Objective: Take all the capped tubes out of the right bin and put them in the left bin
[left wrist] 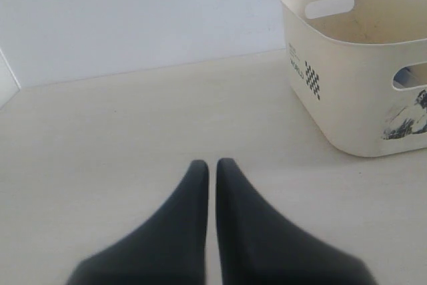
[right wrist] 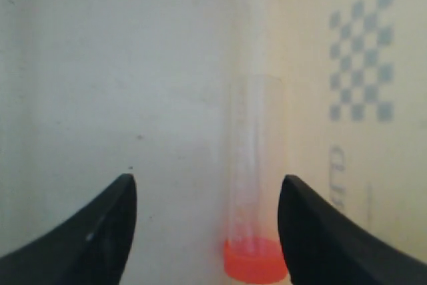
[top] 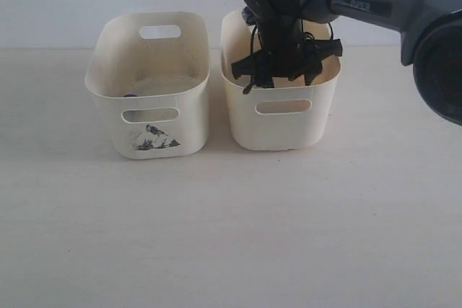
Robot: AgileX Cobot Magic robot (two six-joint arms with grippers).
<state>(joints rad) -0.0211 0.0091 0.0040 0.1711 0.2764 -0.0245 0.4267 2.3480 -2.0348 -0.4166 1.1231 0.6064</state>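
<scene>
Although begun, looks far from finished. At nine o'clock, left bin point(top: 184, 117): just a dark speck point(top: 130, 95) inside, maybe a cap, too small to tell. At three o'clock, right bin point(top: 281, 131), right gripper point(right wrist: 208, 181) down inside, jaws wide, gripping nothing. Left gripper point(left wrist: 212, 163) apart from the bins, jaws nearly together, empty. Between the wide jaws, orange-capped tube point(right wrist: 253, 165), not yet moved.

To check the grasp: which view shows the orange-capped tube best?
The right wrist view: the tube shows between the fingers of the open right gripper, orange cap clear. In the exterior view the gripper hides it in the right bin. The left wrist view shows the left bin, no tube.
</scene>
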